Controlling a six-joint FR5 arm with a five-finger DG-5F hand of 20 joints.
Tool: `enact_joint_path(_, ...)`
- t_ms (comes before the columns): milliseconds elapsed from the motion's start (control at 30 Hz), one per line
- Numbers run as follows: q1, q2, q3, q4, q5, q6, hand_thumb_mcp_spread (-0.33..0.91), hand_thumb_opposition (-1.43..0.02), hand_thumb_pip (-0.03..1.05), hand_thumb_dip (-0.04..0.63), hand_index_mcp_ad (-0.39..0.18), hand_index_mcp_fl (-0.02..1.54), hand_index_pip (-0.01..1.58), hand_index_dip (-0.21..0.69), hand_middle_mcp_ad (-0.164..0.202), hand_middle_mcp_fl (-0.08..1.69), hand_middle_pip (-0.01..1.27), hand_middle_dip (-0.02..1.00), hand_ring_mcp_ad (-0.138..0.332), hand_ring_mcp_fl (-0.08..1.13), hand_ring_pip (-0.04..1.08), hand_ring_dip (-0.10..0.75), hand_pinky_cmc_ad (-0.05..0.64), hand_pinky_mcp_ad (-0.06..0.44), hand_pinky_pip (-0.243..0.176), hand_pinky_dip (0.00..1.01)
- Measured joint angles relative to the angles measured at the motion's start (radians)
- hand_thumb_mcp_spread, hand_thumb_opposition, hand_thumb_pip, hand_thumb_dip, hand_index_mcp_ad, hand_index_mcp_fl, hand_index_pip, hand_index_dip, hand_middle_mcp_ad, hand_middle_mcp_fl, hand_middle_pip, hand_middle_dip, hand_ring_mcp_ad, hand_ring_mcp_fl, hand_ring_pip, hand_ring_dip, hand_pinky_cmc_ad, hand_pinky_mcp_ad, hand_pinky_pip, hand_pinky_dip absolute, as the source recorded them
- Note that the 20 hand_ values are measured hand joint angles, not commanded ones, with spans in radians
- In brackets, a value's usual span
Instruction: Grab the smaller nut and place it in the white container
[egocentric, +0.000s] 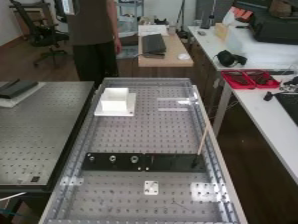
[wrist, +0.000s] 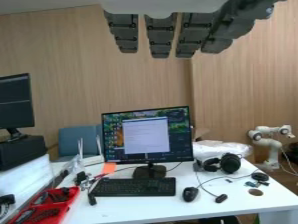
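perforated grey metal tabletop (egocentric: 133, 135), high view. white square container (egocentric: 115, 102): upright on flat white base, far end, left of centre. long black plate (egocentric: 176, 163): crosswise, nearer end. silver metal nuts (egocentric: 112, 159): in a row on the plate's left half; which is smaller, cannot tell. dark grey robot hand (wrist: 161, 37), wrist view: open, fingers straight.

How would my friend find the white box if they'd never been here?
Find the long bench dotted with little holes. Look toward its far end, past the black strip, for a white box on a flat white plate. The small white piece nearer the camera lies flat; this box stands up tall.
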Motion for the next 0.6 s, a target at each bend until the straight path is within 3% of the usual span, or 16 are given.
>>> enact_joint_path(167, 0.001, 0.0, 0.0, 0.0, 0.002, 0.0, 0.02, -0.02, 0.01, 0.007, -0.054, 0.02, 0.02, 0.016, 0.051, 0.0, 0.02, 0.02, 0.052, 0.0, 0.01, 0.012, 0.005, 0.035, -0.01, 0.02)
enact_joint_path(233, 0.002, 0.0, 0.0, -0.001, 0.004, 0.0, 0.13, -0.17, 0.14, 0.019, -0.054, 0.02, 0.02, 0.016, 0.051, 0.01, 0.04, 0.02, 0.052, 0.0, 0.02, 0.012, 0.024, 0.052, -0.01, 0.05)
enact_joint_path(300, 0.002, 0.0, 0.0, -0.002, 0.005, 0.0, 0.23, -0.34, 0.23, 0.019, -0.087, 0.02, 0.04, 0.016, 0.051, -0.01, 0.08, 0.03, 0.051, 0.0, 0.03, 0.014, 0.115, 0.131, -0.014, 0.11)
enact_joint_path(400, 0.001, 0.0, 0.0, -0.002, 0.004, 0.001, 0.26, -0.51, 0.21, 0.017, -0.12, 0.02, 0.05, 0.016, 0.051, -0.02, 0.1, 0.06, 0.106, 0.01, 0.08, 0.014, 0.251, 0.248, -0.028, 0.2)
enact_joint_path(467, 0.0, -0.001, 0.0, -0.002, 0.004, 0.002, 0.26, -0.57, 0.21, 0.017, -0.12, 0.02, 0.06, 0.033, 0.051, -0.02, 0.11, 0.1, 0.119, 0.01, 0.08, 0.014, 0.316, 0.278, -0.058, 0.24)
enact_joint_path(600, -0.001, -0.001, -0.001, -0.002, 0.002, 0.004, 0.28, -0.6, 0.2, 0.017, -0.12, 0.02, 0.07, 0.035, 0.052, -0.02, 0.13, 0.11, 0.154, 0.0, 0.07, 0.014, 0.382, 0.312, -0.065, 0.3)
